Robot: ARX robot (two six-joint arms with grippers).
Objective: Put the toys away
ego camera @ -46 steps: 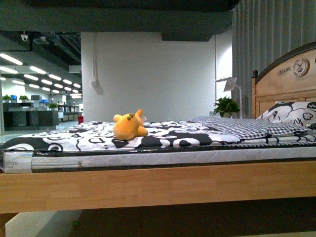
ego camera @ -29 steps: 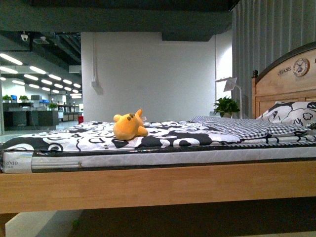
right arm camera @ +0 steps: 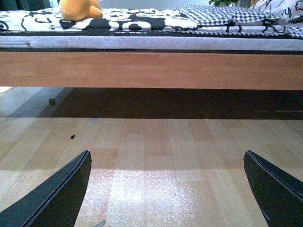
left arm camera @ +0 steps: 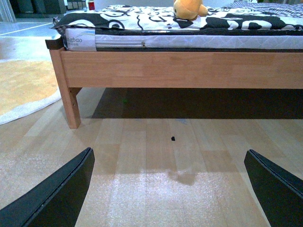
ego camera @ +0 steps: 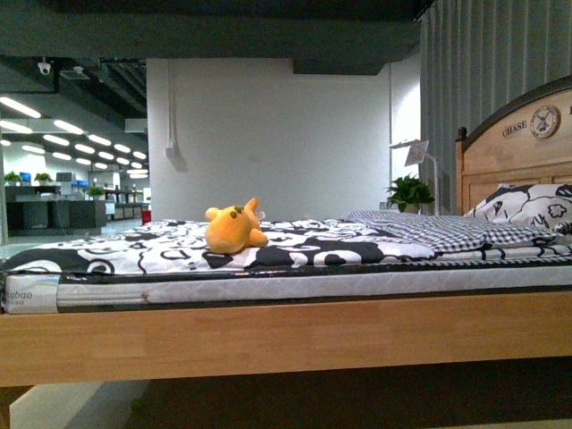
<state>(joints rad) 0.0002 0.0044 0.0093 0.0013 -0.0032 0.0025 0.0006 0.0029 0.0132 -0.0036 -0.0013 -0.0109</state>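
Note:
A yellow-orange plush toy (ego camera: 234,228) with pointed ears and dark spots lies on the black-and-white bedspread near the bed's front edge, left of centre. It also shows in the left wrist view (left arm camera: 189,8) and the right wrist view (right arm camera: 79,8). My left gripper (left arm camera: 170,189) is open and empty, low over the wooden floor, well short of the bed. My right gripper (right arm camera: 168,189) is open and empty, also low over the floor. Neither arm shows in the front view.
The wooden bed frame (ego camera: 286,335) spans the front view, with its corner leg (left arm camera: 72,104) in the left wrist view. A checked blanket (ego camera: 447,231), a pillow (ego camera: 527,206) and the headboard (ego camera: 514,143) are at the right. A pale rug (left arm camera: 23,90) lies beside the bed.

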